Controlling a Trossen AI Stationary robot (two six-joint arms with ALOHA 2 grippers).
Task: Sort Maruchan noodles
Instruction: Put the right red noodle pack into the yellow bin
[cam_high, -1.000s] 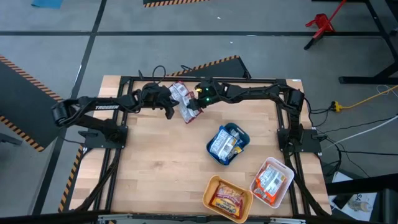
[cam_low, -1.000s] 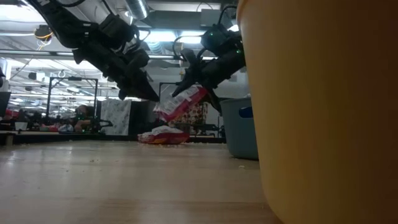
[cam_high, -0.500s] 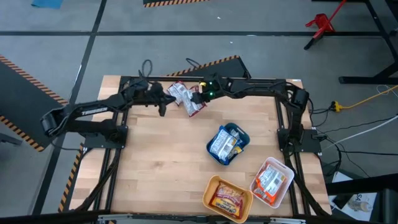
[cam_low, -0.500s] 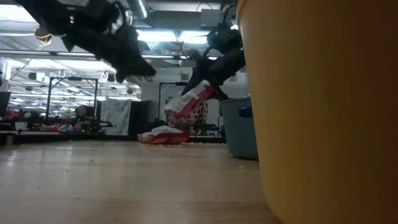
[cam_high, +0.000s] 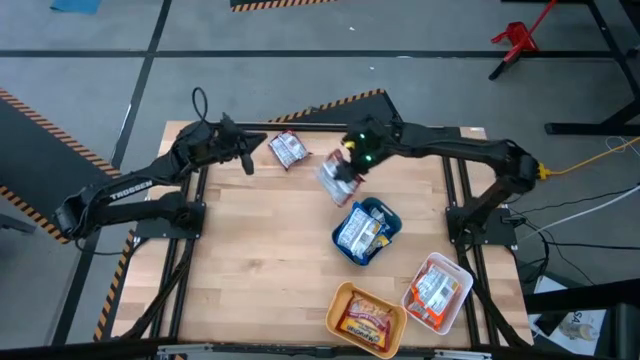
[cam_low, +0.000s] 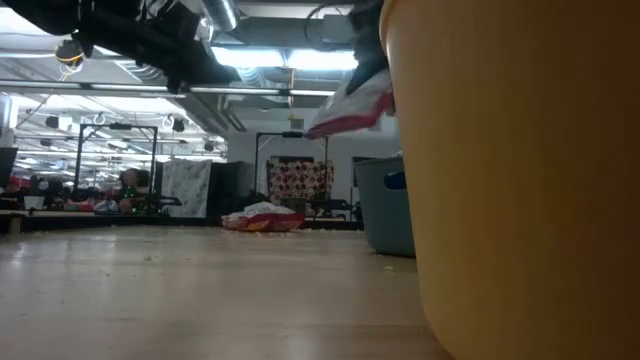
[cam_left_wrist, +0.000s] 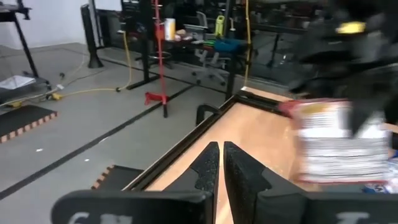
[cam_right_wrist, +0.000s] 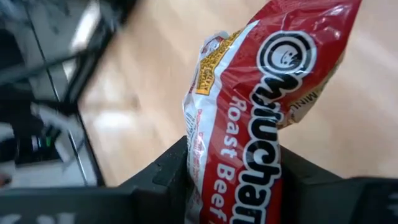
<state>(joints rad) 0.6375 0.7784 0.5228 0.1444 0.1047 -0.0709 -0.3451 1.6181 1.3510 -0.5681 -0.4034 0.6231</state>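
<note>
Left gripper: fingers pressed together on nothing; it hangs over the table's far left corner, out of the right arm's path.
Table: wooden top; the trays sit along the near right, leaving the far part for unsorted packets.
Loose packet: red-and-white, lying flat near the far edge, between the two grippers; not yet sorted.
Held packet: red-and-white Roast Beef noodles, pinched at one end so that the rest hangs free in the air; it is just beyond the blue tray, apparently in transit to a tray.
Right gripper: part closed on the held packet; the wrist view shows its fingers clamping both faces of the wrapper.
Orange tray: near edge, holding an orange-yellow packet; evidently the bin for that colour.
Blue tray: mid-table, holding a blue-and-white packet.
White tray: near right corner, holding a red-and-white packet; judged the likely goal of the held one, matching in colour.
</note>
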